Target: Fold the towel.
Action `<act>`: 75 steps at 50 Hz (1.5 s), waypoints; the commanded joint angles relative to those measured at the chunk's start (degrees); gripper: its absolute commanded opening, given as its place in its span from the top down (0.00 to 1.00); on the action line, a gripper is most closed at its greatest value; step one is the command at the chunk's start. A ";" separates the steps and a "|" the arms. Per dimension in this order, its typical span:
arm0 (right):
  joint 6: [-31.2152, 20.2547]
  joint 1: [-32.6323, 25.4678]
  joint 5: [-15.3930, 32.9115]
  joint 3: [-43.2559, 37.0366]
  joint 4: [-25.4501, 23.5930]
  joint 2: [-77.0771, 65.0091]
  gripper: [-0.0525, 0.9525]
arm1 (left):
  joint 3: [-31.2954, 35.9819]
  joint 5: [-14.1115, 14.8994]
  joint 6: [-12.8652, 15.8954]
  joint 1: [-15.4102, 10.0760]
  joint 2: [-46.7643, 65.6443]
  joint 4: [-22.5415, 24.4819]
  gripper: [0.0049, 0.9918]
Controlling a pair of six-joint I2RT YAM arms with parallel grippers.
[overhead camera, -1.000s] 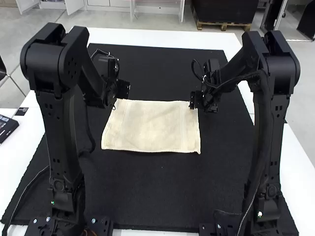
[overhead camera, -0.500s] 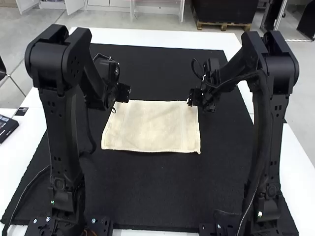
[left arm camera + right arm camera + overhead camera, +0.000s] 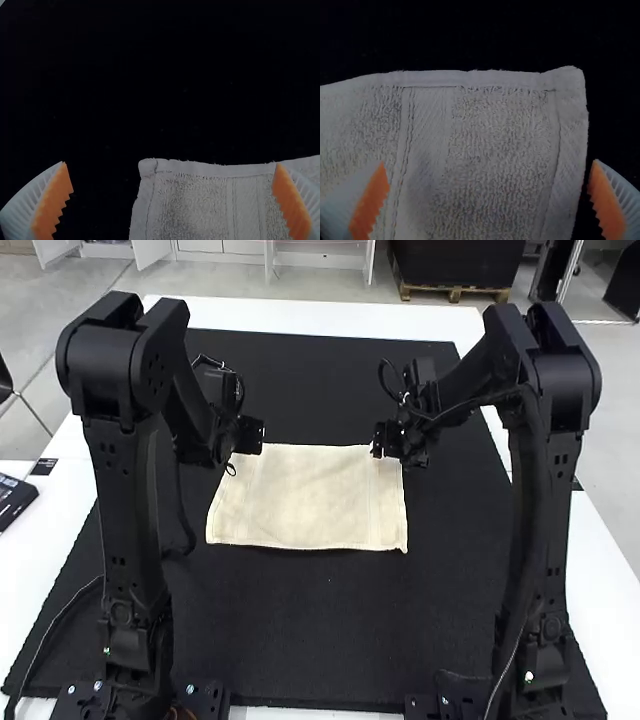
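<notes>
Toward nine o'clock, along the far edge of the towel (image 3: 305,498), the right gripper (image 3: 385,439) had shifted since the earlier frames, while the left gripper (image 3: 250,434) had come straight down; the cloth itself had kept its place. It lay spread out on the black mat (image 3: 300,630), between the two arms, its long sides running roughly from nine to three o'clock, with no fold made.

The left gripper was at the towel's eleven o'clock corner and the right gripper at its one o'clock corner, presumably so that both could take the far hem and carry it evenly toward six. Each stood wide open and had hold of nothing. In either wrist view one finger showed over the towel and the other out past its side edge, over the mat, with the corner between them; that spread probably left room to close on the hem without nudging it away. The flat lay likely helped too, since it gave both corners a clear outline.

The job seemed to be at its start, with the pinch next. Closing too high might have missed the thin fabric, and an uneven lift could have skewed the fold.
</notes>
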 commanded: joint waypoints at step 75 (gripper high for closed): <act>0.94 -0.02 -3.69 -6.63 5.12 -7.86 0.95 | 12.27 -3.23 -1.20 1.92 12.99 -10.74 0.06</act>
